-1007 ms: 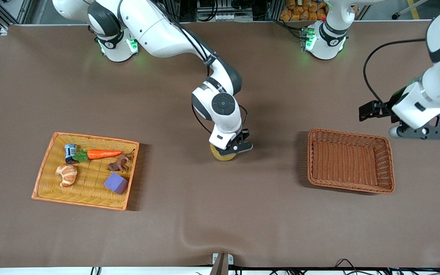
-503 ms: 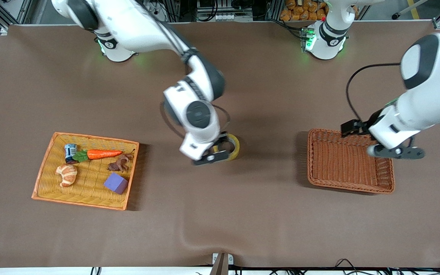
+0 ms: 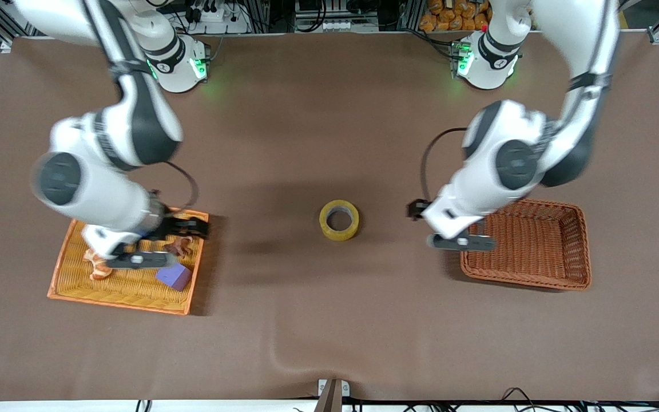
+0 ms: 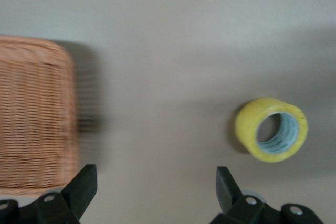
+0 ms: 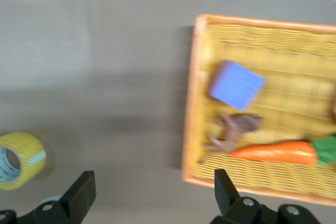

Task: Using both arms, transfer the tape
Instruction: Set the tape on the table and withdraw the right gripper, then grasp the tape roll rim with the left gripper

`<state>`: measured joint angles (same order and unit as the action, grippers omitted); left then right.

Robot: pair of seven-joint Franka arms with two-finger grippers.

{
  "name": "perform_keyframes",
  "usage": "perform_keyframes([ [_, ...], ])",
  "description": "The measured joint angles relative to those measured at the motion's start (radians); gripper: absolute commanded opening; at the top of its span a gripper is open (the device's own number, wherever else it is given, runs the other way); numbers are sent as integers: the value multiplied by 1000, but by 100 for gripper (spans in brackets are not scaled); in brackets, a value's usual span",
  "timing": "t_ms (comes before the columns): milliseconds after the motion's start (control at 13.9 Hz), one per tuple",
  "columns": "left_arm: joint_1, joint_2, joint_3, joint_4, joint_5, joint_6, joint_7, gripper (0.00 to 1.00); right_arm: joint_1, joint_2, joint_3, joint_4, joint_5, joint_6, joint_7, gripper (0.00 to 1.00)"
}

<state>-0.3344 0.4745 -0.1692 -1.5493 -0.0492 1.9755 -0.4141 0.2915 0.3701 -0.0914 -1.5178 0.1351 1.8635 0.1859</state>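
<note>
**Tape on the table, both pincers released**

While I watch from the front camera, the tape (image 3: pixel 339 220) lies flat on the brown table (image 3: pixel 329 320), between 2 baskets. At its 9 o'clock, the right pincer (image 3: pixel 138 261) hangs spread wide and holding nothing over the yellow tray basket (image 3: pixel 129 289). At its 3 o'clock, the left pincer (image 3: pixel 461 242) hovers equally wide over the rim of the brown wicker basket (image 3: pixel 527 243).

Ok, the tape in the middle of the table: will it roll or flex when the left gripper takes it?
The tape lies flat with its hole up, so it probably won't roll unless tipped onto its edge. As a thick wound ring on a grey core, it likely stays stiff under a pinch. Its glossy yellow side may be a bit slippery. The left gripper, open, hangs by the brown basket.
</note>
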Motion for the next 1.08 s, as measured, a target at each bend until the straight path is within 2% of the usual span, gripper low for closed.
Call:
perform_keyframes([
  [288, -153, 147, 1, 0, 0, 204, -140, 100, -150, -130, -6, -30, -33, -164, -72, 100],
  [575, -194, 252, 4, 3, 0, 326, -162, 100, -250, -199, -7, -43, -72, -168, -167, 100],
  [647, -193, 264, 6, 3, 0, 336, -161, 94, -269, -210, -7, -44, -74, -165, -188, 100],
  [719, -191, 270, 8, 4, 2, 338, -160, 78, -281, -219, -7, -45, -74, -165, -207, 100],
  [791, -191, 275, 9, 4, 10, 338, -158, 73, -286, -229, -7, -46, -74, -165, -224, 100],
  [1007, -201, 296, 8, 4, 27, 338, -157, 71, -293, -266, -6, -57, -78, -194, -237, 100],
  [1078, -205, 303, 8, 4, 27, 339, -157, 55, -306, -290, -6, -80, -78, -201, -240, 100],
])
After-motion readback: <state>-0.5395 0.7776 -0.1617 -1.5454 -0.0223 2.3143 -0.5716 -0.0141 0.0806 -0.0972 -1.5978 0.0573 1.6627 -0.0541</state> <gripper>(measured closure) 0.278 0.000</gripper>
